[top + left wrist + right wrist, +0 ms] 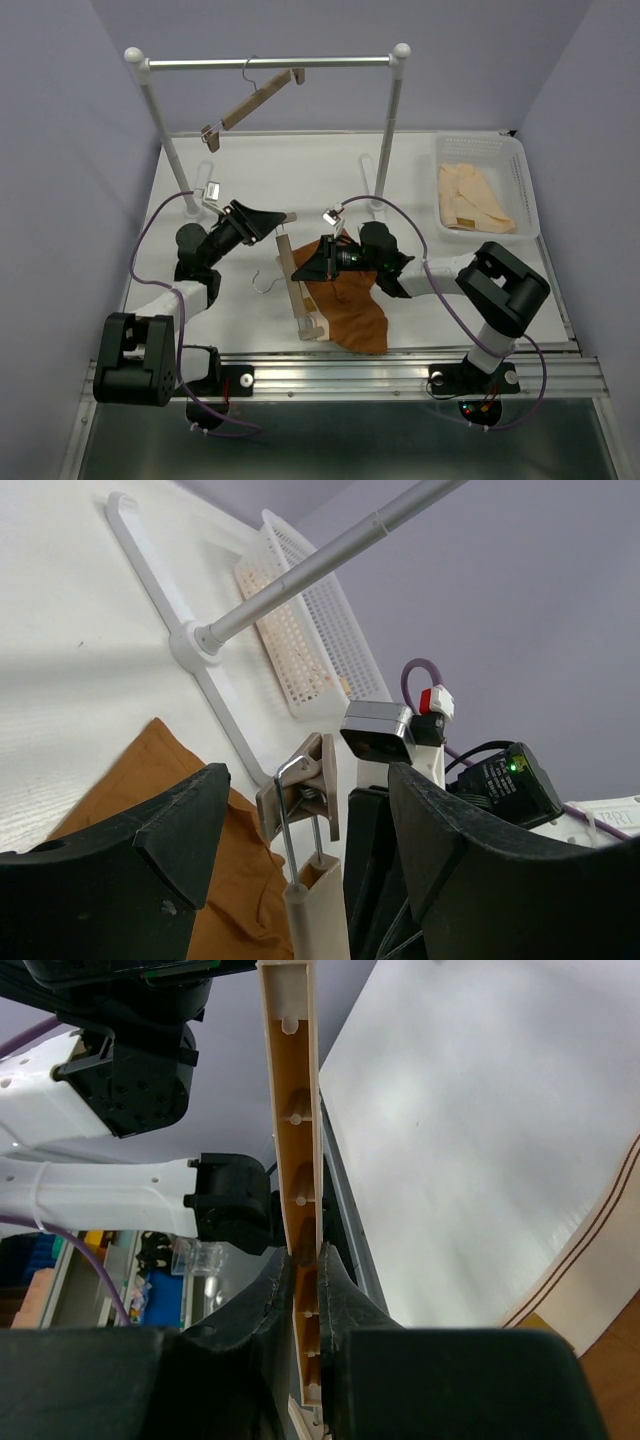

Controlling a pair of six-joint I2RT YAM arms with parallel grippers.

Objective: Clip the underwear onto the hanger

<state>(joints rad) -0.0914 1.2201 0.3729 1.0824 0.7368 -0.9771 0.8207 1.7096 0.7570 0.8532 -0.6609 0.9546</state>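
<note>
top external view: we keep the right jaws clenched on the bar of the hanger (297, 298), steadying it beside the underwear (352, 308), which lies on the worktop (250, 170) under the hanger's near end. the left jaws are released and straddle the far clip (300, 792), likely ready to squeeze it open.

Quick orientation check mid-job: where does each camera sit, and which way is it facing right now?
Top external: above, behind the bases, looking down on the table; left arm and right arm both show.
Left wrist: on the left arm, looking through the open left gripper at the clip end of the hanger.
Right wrist: on the right arm, looking along the hanger past the right gripper shut on it.
Shared: all three show the hanger and the underwear.
</note>
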